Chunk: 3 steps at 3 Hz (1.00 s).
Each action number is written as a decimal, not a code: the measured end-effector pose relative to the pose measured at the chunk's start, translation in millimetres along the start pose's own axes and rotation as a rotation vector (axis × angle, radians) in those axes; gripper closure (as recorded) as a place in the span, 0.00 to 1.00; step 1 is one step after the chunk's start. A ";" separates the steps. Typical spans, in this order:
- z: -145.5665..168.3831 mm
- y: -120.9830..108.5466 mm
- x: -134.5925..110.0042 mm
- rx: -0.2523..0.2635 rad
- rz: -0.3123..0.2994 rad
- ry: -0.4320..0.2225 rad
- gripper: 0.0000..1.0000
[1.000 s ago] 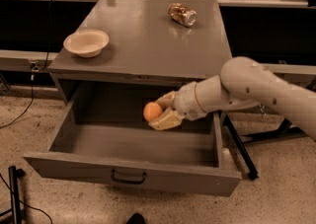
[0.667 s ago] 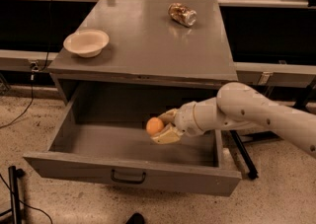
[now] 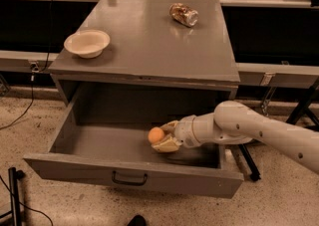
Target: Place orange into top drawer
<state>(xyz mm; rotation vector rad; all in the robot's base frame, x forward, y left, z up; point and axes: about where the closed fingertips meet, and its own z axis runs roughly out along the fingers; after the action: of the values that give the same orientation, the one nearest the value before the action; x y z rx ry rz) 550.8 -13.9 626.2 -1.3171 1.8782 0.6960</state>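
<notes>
The orange (image 3: 156,135) is small, round and smooth. My gripper (image 3: 163,136) is opening around it, one cream finger above and one below. The gripper and the orange are inside the pulled-out top drawer (image 3: 130,177), low over its floor, right of its middle. The drawer is wide and grey with a small dark handle (image 3: 128,178) on its front panel. My white arm (image 3: 249,128) reaches in from the right, over the drawer's right side.
A cream bowl (image 3: 87,43) sits on the cabinet top (image 3: 149,46) at the left. A shiny brownish can (image 3: 183,14) lies at the back right. Dark stands are on the floor at the right and lower left.
My gripper has moved down and a little left with the orange, from near the drawer's top level to low inside the drawer.
</notes>
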 end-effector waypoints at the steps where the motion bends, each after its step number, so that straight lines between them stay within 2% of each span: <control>1: 0.7 1.3 -1.3 -0.003 -0.003 0.001 0.44; 3: 3.4 4.3 -2.7 -0.011 -0.007 0.003 0.00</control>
<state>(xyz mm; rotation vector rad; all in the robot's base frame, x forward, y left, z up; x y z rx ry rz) 548.1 -8.3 626.4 -1.3321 1.8735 0.7018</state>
